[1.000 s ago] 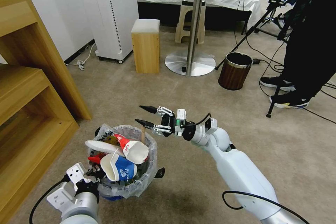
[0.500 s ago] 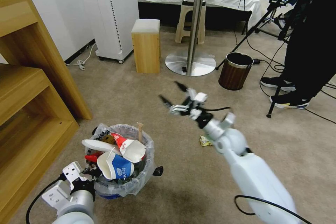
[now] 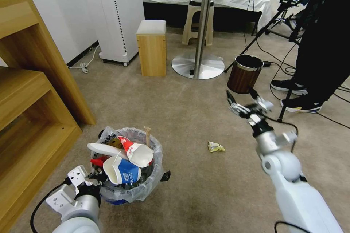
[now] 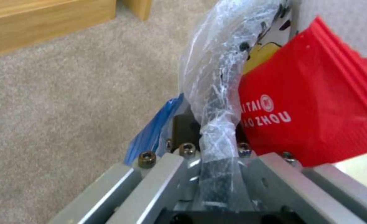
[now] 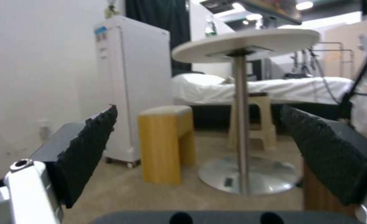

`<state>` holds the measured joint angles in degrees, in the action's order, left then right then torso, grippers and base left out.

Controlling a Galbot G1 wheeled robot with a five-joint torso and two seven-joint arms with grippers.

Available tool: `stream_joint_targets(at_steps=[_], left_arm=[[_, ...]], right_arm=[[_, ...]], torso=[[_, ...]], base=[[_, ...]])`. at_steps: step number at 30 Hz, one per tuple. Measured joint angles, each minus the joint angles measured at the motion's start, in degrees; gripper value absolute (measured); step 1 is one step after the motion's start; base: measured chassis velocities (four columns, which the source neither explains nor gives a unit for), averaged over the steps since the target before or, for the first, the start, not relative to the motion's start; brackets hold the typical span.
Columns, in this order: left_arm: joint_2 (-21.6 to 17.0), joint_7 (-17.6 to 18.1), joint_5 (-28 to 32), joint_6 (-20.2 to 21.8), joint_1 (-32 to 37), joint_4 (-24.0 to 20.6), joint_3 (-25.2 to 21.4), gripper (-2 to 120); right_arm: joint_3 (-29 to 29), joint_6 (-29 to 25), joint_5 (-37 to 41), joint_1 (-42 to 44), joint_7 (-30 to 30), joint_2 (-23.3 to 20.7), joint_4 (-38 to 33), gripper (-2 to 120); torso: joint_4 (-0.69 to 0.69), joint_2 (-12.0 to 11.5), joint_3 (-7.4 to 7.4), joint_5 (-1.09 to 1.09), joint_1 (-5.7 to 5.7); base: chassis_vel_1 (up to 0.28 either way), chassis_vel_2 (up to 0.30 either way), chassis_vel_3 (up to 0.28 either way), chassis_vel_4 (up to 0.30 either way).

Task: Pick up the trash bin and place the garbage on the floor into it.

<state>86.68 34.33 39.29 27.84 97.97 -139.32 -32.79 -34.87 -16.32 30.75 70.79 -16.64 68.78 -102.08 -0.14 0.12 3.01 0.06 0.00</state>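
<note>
Carpeted floor [image 3: 189,91] carried one yellow scrap [image 3: 216,147] well apart from the full trash bin [image 3: 128,193], whose rim the left gripper [image 3: 95,179] clamped, while the right gripper [image 3: 245,101], jaws wide and empty, hung above and beyond the scrap, nearer it.

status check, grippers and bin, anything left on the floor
Left gripper shut on trash bin rim. Right gripper open, empty, raised near brown bin. Yellow crumple on carpet, path clear.
</note>
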Motion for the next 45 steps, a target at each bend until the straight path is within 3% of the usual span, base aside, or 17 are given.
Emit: stream_joint_targets(at_steps=[12, 45], left_arm=[[-0.7, -0.5, 1.5, 0.0, 0.1, -1.0, 0.3, 0], [1.1, -0.4, -1.0, -0.9, 2.1, -2.2, 0.3, 0]], right_arm=[[-5.1, -0.9, -1.7, 6.6, 0.1, 1.9, -2.6, 100], [-2.5, -0.6, -1.3, 4.9, 0.3, 1.6, 0.9, 100]], torso=[[0.00, 0.0, 0.00, -0.02, 0.00], [-0.01, 0.0, 0.00, -0.02, 0.00]], base=[[0.000, 0.000, 0.000, 0.000], [-0.015, 0.014, 0.014, -0.014]])
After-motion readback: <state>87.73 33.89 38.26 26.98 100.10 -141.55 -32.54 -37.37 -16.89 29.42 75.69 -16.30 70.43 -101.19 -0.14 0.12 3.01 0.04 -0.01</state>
